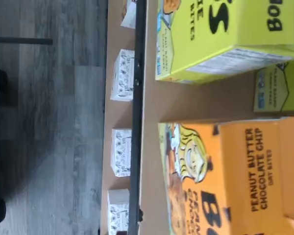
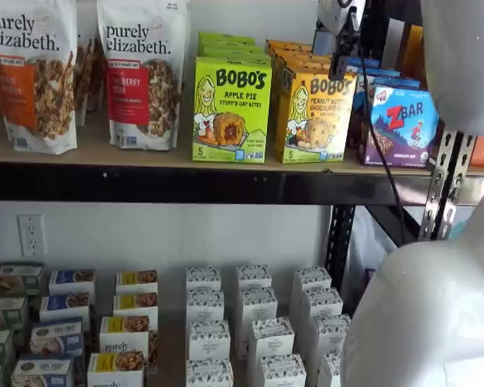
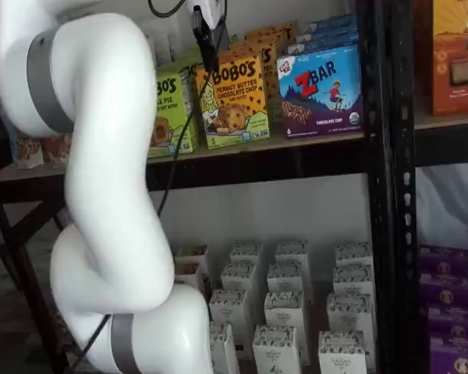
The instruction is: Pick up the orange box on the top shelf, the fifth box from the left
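Note:
The orange box (image 2: 315, 117) stands upright on the top shelf (image 2: 145, 153) between a lime-green Bobo's box (image 2: 230, 109) and a blue-purple ZBar box (image 2: 403, 125). It also shows in a shelf view (image 3: 234, 101) and fills the near part of the wrist view (image 1: 235, 176). More orange boxes stand in a row behind it. My gripper (image 2: 343, 36) hangs just above the orange box's top front edge, with a cable beside it. In a shelf view (image 3: 208, 39) its black fingers show no plain gap and hold no box.
Purely Elizabeth granola bags (image 2: 141, 72) stand left of the lime-green box. Small white cartons (image 2: 254, 322) fill the lower level. A black perforated upright (image 3: 390, 156) stands right of the ZBar box (image 3: 324, 89). My white arm (image 3: 101, 195) covers the shelf's left part there.

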Robot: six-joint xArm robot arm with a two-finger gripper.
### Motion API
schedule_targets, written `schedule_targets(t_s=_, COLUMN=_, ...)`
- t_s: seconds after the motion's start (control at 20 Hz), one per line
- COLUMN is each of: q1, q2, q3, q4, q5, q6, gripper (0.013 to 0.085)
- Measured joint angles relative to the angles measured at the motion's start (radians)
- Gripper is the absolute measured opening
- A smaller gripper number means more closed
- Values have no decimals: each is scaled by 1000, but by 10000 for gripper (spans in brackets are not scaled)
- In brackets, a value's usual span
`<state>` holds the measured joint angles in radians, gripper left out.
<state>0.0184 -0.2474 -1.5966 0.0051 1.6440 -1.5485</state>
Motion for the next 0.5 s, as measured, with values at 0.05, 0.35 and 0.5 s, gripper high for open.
schedule_targets(t_s=0.05, q1=0, q2=9, q3=-10, q4=2, q5=4, q6=1, gripper=850)
schedule_targets(t_s=0.35, q1=4, q2=68, q3=-71, q4=29, q5=39, q6=12, gripper=850)
schedule_targets(t_s=0.5, q1=9, q2=86, q3=-84, q4=40, q5=43, q6=20, gripper=850)
